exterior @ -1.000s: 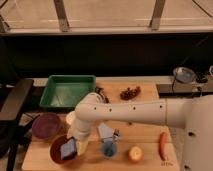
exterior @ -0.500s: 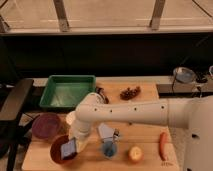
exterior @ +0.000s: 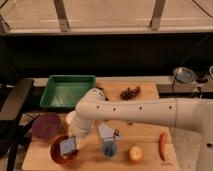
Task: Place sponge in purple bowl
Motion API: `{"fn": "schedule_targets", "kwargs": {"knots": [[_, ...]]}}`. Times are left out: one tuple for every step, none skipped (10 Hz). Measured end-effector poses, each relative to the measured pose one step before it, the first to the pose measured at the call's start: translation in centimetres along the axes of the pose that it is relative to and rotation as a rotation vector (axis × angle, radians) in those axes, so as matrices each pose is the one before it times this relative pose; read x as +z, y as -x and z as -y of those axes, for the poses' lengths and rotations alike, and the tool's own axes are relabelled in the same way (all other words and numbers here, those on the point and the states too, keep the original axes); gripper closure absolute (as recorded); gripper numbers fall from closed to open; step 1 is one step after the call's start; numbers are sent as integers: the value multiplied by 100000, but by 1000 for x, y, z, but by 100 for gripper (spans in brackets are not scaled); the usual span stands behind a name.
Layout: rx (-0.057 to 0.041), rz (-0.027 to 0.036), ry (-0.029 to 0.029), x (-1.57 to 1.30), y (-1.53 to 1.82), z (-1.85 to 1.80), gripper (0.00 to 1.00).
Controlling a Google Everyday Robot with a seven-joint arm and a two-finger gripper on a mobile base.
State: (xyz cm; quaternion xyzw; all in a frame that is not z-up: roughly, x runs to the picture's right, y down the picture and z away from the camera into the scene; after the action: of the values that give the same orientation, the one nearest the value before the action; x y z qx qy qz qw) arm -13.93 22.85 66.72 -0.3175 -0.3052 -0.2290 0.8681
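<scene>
Camera view | gripper fingers seemingly hold sponge over orange bowl | purple bowl just beside

Last second: a small upward displacement to log. Gripper reads a little higher than in both earlier views, low over the front-left of the table, above the orange-red bowl. Sponge at the gripper's tip has shifted slightly up, baring more of the bowl. The shift is small, but it can be told. Arm has changed its pose, its shoulder end shifted to the right. Purple bowl, just behind and to the left, has not moved.
</scene>
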Motion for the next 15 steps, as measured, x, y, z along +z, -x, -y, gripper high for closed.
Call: {"fn": "schedule_targets", "kwargs": {"knots": [[-679,-318,-2688,-2306,308,327,100],[-348,-230,-2421,-1835,179,378,100],[-544,-177,-2879,-1974,223,564,100],[-1139,1,-2868,-1793,349,887,100],[-1489,648,-2629,-1560,249,1390,100],[-1065,773,-903,-510,279,1014,100],[-1162,1230,-633,-156,265,1317,100],[-1434,1409,-113,387,82,1233,100],[-1869,1846,125,1048,-48,1505,100],[-1837,2303,178,1569,-126,1470,100],[-2015,2965,248,1958,117,1406,100],[-473,753,26,583,-61,404,100],[-48,94,-44,76,-18,75,100],[166,-69,-86,-53,-88,-32,100],[119,-55,-51,-32,-67,-27,100]]}}
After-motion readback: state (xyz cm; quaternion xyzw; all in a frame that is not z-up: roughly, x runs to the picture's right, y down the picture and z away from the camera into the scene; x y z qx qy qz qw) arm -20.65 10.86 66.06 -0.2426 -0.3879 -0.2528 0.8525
